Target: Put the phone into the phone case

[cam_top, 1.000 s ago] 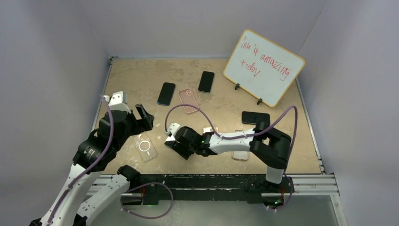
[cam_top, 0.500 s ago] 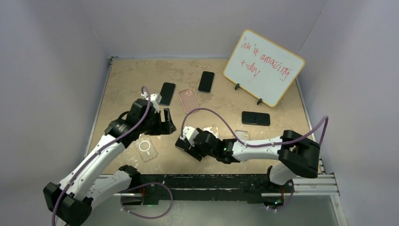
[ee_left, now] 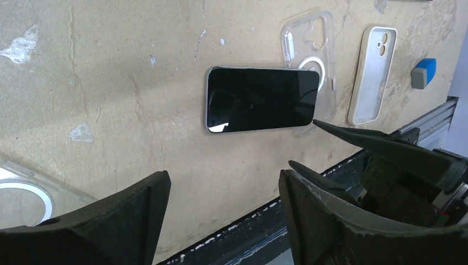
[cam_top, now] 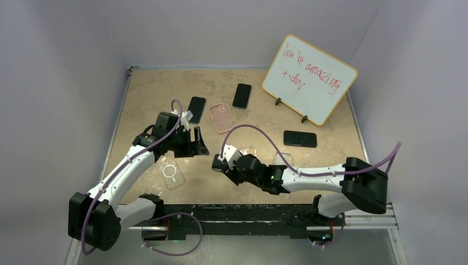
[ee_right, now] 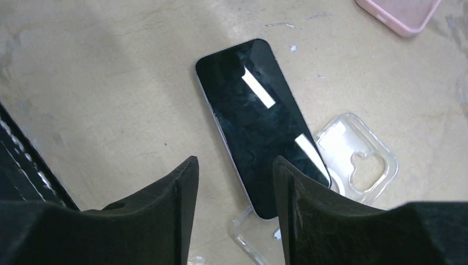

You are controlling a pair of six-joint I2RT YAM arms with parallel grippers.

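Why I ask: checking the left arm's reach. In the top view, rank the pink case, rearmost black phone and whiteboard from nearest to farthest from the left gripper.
1. Pink case, just behind the left gripper, slightly right.
2. Rearmost black phone, farther back, near centre.
3. Whiteboard, back right corner.

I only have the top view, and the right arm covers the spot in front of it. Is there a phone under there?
Observer: Yes. The right wrist view shows a black phone lying screen up.
Operator: Is it in a case?
Observer: No. One end lies across a clear case, askew, not seated.
Operator: Does the right gripper hold it?
Observer: No. Its jaws stand apart, with nothing between them.
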